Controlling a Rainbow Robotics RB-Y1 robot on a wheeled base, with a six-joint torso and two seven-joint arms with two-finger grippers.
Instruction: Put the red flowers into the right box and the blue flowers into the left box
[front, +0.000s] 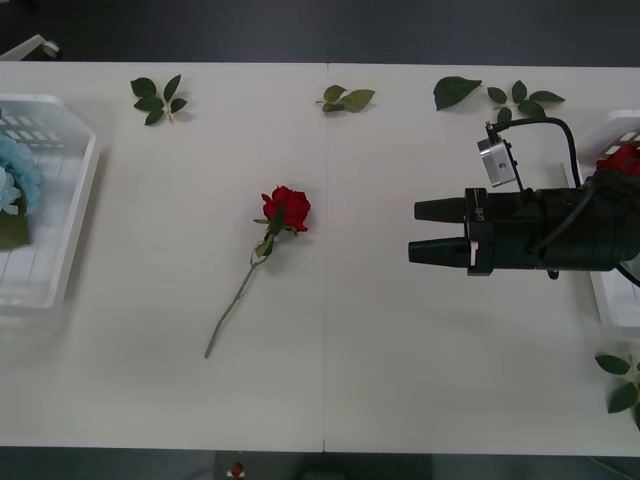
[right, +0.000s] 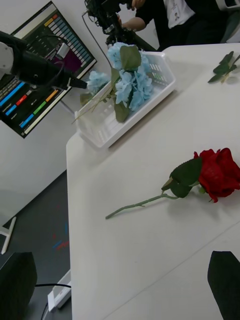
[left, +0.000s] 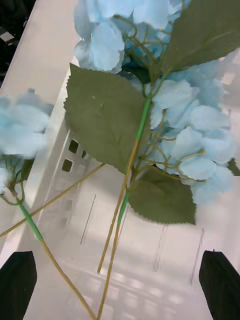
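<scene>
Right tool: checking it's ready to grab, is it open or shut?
Open: the right tool shows two separated fingers, empty, beside the red rose.

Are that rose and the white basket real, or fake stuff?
The rose looks artificial: matte, fabric-like petals and a stiff, plastic-looking green stem. The basket holding blue flowers seems moulded white plastic, smooth with slotted walls.

Matt white table (front: 400, 380), slatted plastic left box (front: 60, 250), seemingly cloth blue flowers (left: 195, 120)
</scene>
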